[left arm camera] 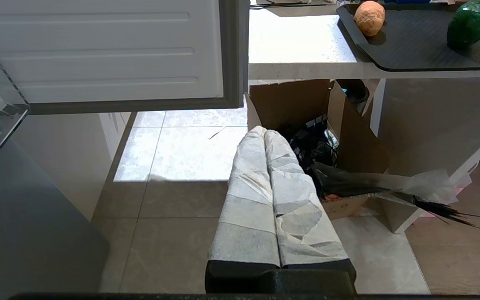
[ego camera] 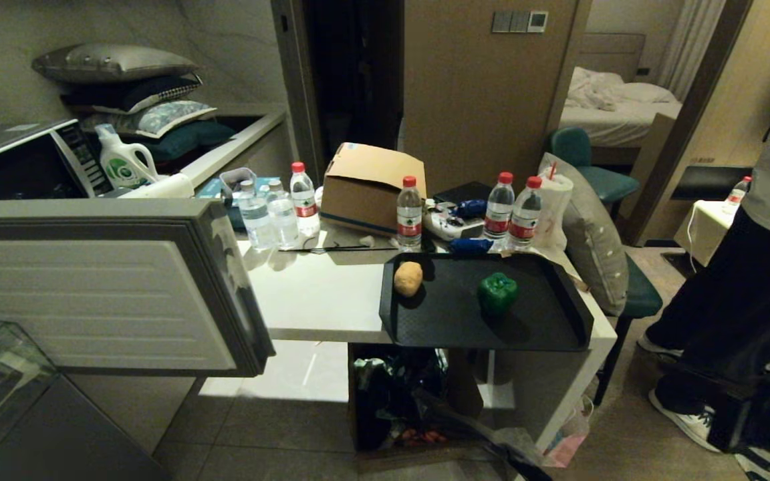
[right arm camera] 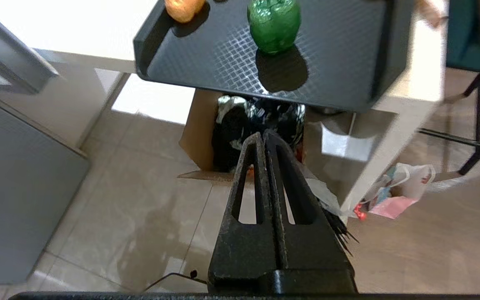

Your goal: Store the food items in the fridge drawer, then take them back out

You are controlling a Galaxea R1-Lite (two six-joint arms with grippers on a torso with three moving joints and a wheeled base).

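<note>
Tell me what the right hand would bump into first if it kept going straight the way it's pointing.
Probably the open cardboard box of dark clutter under the table: the shut right hand points at it, below the black tray. Depth is unclear.

**Tray at the bench's front edge**

On the bench (ego camera: 311, 294) sits a tray (ego camera: 559, 327) — the potato (ego camera: 408, 278) at its left, the bell pepper (ego camera: 497, 292) to the right, well apart. Behind the tray stand water bottles (ego camera: 410, 214); the fridge door (ego camera: 111, 287) lies left, a box (ego camera: 385, 401) underneath.
</note>
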